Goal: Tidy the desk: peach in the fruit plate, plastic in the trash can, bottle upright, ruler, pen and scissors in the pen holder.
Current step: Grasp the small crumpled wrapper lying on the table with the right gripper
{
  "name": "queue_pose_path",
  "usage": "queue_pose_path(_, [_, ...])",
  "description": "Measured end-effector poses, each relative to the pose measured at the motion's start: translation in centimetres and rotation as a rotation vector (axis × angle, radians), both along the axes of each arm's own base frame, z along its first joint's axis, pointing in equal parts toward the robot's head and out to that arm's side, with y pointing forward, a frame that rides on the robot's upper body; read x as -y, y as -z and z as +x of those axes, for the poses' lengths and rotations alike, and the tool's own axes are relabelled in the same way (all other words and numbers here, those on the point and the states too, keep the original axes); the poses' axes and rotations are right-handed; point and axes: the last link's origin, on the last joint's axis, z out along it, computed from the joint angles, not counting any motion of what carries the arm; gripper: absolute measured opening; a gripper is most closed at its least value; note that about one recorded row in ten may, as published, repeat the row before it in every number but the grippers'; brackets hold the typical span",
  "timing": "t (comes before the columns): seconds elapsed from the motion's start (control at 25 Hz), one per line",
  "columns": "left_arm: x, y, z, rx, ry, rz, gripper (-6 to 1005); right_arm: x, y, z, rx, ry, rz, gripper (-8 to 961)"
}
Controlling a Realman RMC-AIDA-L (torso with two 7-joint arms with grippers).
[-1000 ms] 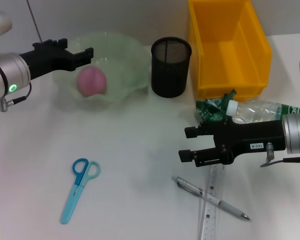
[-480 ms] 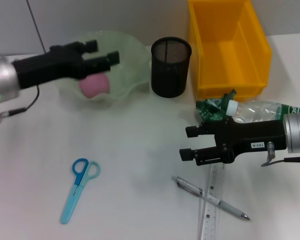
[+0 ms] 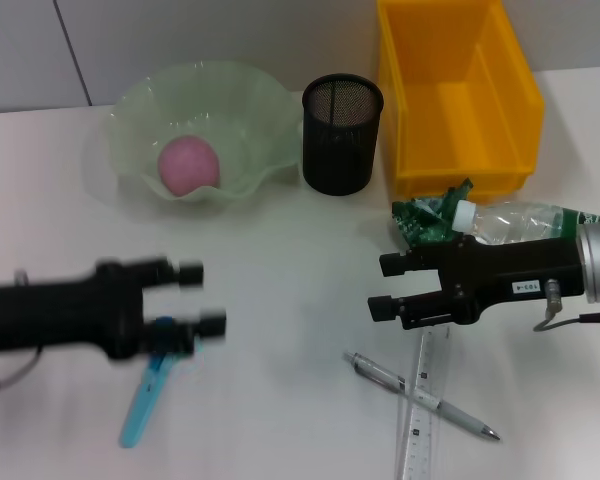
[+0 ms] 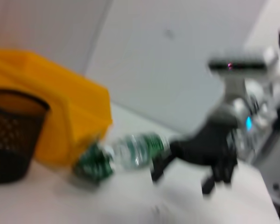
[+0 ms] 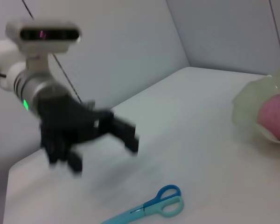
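The pink peach (image 3: 188, 165) lies in the pale green fruit plate (image 3: 242, 103) at the back left. Hovering over the handles of the light blue scissors (image 3: 140, 402), my left gripper (image 3: 201, 298) is open and hides most of the loops. My right gripper (image 3: 384, 286) is also open and empty, held just above the top end of the clear ruler (image 3: 421, 420), with the pen (image 3: 420, 395) lying across the ruler. The bottle (image 3: 515, 221) lies on its side behind that arm. Crumpled green plastic (image 3: 424, 219) sits by the bottle's cap. The right wrist view shows the scissors' loops.
The black mesh pen holder (image 3: 340, 135) stands between the fruit plate and the yellow trash can (image 3: 458, 95), both at the back. The desk (image 3: 290, 260) is bare between the two grippers. The left wrist view shows the pen holder (image 4: 11, 135) and trash can (image 4: 60, 116).
My left arm has swung from over the fruit plate down to the scissors, leaving the peach in the plate. The right gripper has shifted slightly right.
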Motion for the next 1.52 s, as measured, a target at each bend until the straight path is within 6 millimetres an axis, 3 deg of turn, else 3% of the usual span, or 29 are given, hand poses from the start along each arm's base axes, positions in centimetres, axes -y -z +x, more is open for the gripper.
queue_pose_path(0.32, [1.0,1.5,-0.5,-0.03,0.065,0.017,829,-0.4,-0.7,-0.8,-0.009,0.022,-0.017,783])
queue_pose_path(0.48, [0.9,1.3,-0.6,-0.033,0.064,0.025,829,-2.1,-2.9,-3.2,0.055,0.089,-0.037,783])
queue_pose_path(0.52, [0.9,1.2,-0.6,-0.034,0.063,0.026,829,-3.2,-4.2,-4.8,0.124,0.122,-0.052,783])
queue_pose_path(0.56, [0.9,1.2,-0.7,-0.035,0.062,0.028,829,-3.2,-4.2,-4.8,0.124,0.122,-0.052,783])
queue_pose_path(0.72, [0.7,1.0,-0.7,-0.04,0.058,0.04,829,-5.9,-6.4,-8.6,0.323,0.206,-0.115,784])
queue_pose_path(0.92, [0.2,0.9,-0.7,-0.053,0.053,0.048,829,-7.6,-6.8,-10.8,0.487,0.248,-0.12,783])
queue_pose_path(1.2, [-0.1,0.5,-0.9,-0.054,0.039,0.068,829,-9.0,-5.5,-11.7,0.714,0.232,-0.055,784])
queue_pose_path(1.52, [-0.4,0.4,-0.9,-0.059,0.025,0.077,828,-9.4,-4.0,-10.1,0.768,0.205,0.018,783])
